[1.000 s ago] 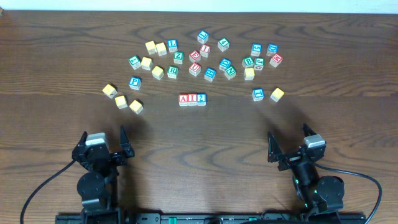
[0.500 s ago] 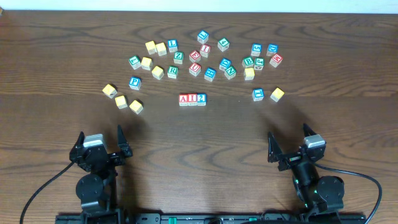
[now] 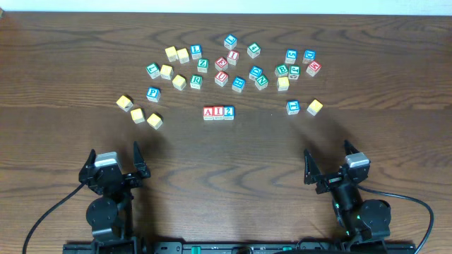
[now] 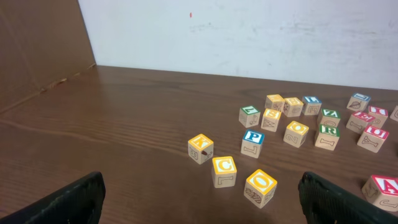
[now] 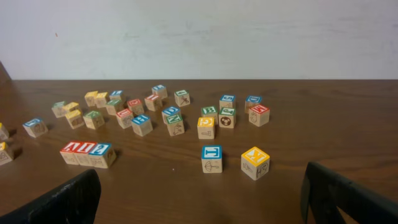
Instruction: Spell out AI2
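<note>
On table (image 3: 233,152), AI2 blocks (image 3: 218,112) touching

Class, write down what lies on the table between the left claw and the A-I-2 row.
Nothing: the table is bare from the left claw to the A-I-2 row, as the overhead view shows.
</note>
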Controlling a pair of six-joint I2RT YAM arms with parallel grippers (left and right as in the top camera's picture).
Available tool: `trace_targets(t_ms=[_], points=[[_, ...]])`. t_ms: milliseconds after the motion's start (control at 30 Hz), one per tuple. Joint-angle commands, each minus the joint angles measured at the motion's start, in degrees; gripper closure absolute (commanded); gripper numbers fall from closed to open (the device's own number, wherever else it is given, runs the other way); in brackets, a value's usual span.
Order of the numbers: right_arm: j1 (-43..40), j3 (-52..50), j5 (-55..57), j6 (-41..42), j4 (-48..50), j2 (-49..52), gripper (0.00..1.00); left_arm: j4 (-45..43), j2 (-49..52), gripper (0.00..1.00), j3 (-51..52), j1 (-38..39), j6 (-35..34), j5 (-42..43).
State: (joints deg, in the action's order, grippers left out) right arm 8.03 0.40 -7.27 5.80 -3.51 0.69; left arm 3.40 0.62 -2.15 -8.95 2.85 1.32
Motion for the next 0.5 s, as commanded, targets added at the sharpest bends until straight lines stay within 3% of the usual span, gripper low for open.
trace_targets(t_ms=[0,467], points=[[-0.13,-0.09,-0.39,-0.31,-0.17,-0.37,0.01,0.59,-0.28,0.02,1.92,-0.31,0.52,-0.52],[-0.13,-0.09,-0.39,-0.31,-0.17,-0.37,0.01,0.59,-0.28,0.02,1.92,-0.31,0.52,-0.52]])
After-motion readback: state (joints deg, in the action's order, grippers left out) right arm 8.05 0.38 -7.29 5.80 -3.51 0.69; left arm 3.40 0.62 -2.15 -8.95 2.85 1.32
